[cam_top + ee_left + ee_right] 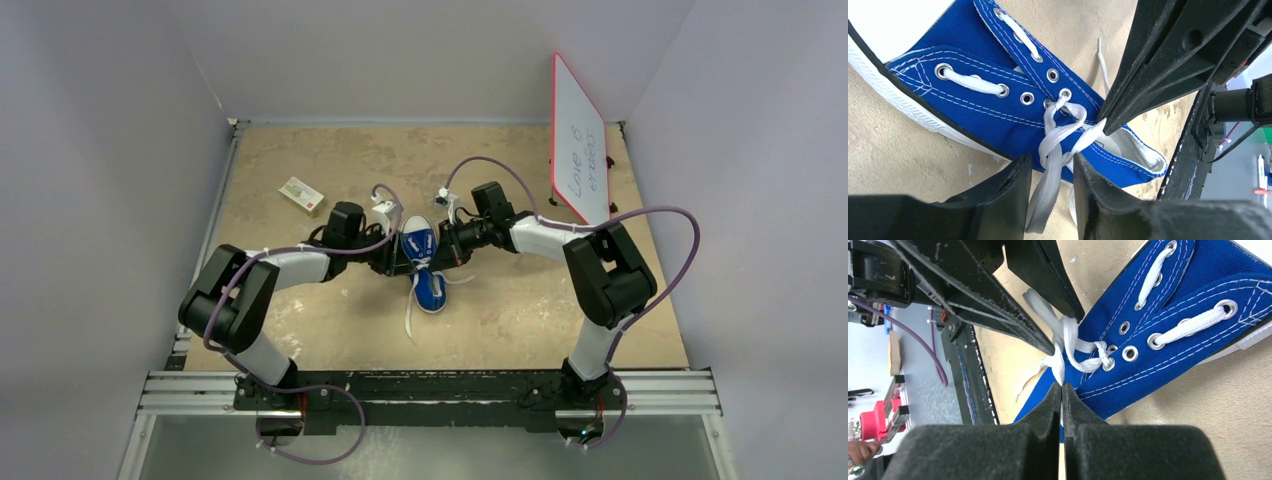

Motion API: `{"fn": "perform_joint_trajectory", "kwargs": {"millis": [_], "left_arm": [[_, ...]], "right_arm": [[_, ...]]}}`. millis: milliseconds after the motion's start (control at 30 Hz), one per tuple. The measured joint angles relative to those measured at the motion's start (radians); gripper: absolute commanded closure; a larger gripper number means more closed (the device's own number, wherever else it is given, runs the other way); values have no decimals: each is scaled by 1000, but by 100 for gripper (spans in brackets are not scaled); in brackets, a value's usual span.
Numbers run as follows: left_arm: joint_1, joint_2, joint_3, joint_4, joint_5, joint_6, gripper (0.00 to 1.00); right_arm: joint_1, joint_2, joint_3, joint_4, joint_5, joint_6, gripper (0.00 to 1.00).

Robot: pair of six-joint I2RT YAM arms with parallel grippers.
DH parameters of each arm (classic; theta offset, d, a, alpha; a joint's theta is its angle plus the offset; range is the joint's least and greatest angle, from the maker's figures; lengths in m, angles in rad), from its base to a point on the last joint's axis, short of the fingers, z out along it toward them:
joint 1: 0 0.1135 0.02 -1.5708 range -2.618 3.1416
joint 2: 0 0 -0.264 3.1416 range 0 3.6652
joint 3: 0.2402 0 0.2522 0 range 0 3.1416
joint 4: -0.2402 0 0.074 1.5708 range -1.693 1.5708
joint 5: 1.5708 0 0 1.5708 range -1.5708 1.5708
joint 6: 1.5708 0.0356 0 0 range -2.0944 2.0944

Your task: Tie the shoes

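The blue sneaker (430, 285) lies mid-table with its white toe cap toward the far side. Both grippers meet over its laces. My right gripper (1062, 386) is shut on a white lace (1060, 365) just beside the crossed laces at the top eyelets; its blue canvas (1198, 285) fills that view. My left gripper (1050, 167) is open, and a lace strand (1048, 185) hangs loose between its fingers (1003, 195) without being clamped. In the left wrist view the shoe (973, 110) lies beyond, and the right gripper's tip pinches the lace (1095, 131).
A small white-and-red box (301, 194) lies at the back left. A white board with writing (580, 140) stands at the back right. One loose lace end (410, 322) trails toward the near edge. Grey walls enclose the table.
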Motion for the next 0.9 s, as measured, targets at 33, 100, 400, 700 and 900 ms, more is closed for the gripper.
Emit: {"fn": "perform_joint_trajectory", "kwargs": {"millis": [33, 100, 400, 700, 900], "left_arm": [[0, 3, 2, -2, 0, 2, 72], [0, 11, 8, -2, -2, 5, 79], [-29, 27, 18, -2, -28, 9, 97], [-47, -2, 18, -2, -84, 9, 98], [-47, -13, 18, -2, -91, 8, 98]], "right_arm": [[0, 0, 0, 0, 0, 0, 100], [0, 0, 0, 0, 0, 0, 100], [-1, -16, 8, -53, 2, -27, 65], [-5, -34, 131, -106, 47, -101, 65], [-5, 48, 211, -107, 51, -137, 69]]}}
